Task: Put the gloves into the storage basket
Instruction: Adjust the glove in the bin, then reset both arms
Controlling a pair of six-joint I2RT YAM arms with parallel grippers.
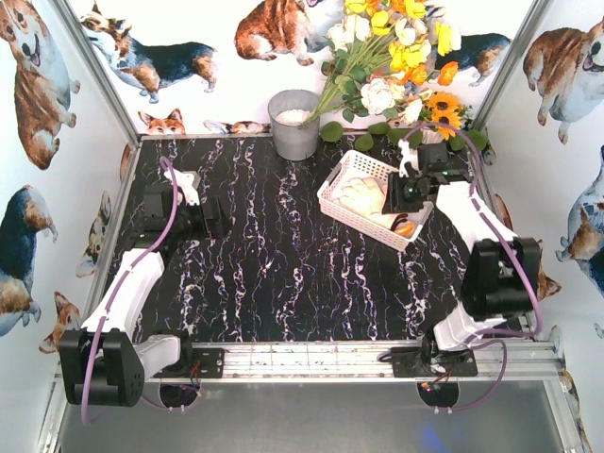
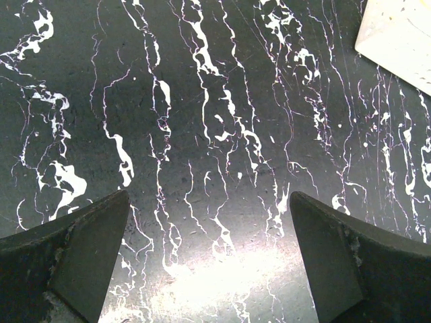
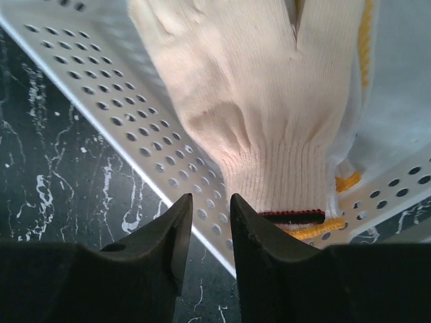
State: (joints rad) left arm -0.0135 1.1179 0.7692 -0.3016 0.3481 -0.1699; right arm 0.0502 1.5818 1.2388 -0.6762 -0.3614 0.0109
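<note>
Two arms in the top view, and the action is all on the right. The storage basket (image 1: 351,166) sits skewed on the black marbled table (image 1: 283,283), right of centre toward the back. The gloves (image 1: 361,195) lie inside it in a cream heap, with an orange patch showing at the near corner. The right gripper (image 1: 394,196) hangs over the basket's right edge. The left gripper (image 1: 215,217) waits well apart, out on the left of the table. Behind, a grey bucket (image 1: 294,127) holds something white, beside a spray of flowers (image 1: 396,57).

Left wrist now: the gripper (image 2: 209,195) is spread wide over bare marble with nothing between its fingers. A white corner, seemingly the basket (image 2: 397,40), peeks in at top right.

Right wrist: the jaws of the gripper (image 3: 209,222) are parted by only a narrow gap, gripping nothing. Just beyond the tips a glove (image 3: 256,101) lies in the basket (image 3: 114,101). Its ribbed cuff points at the camera, and yellow-orange trim shows beneath it.
</note>
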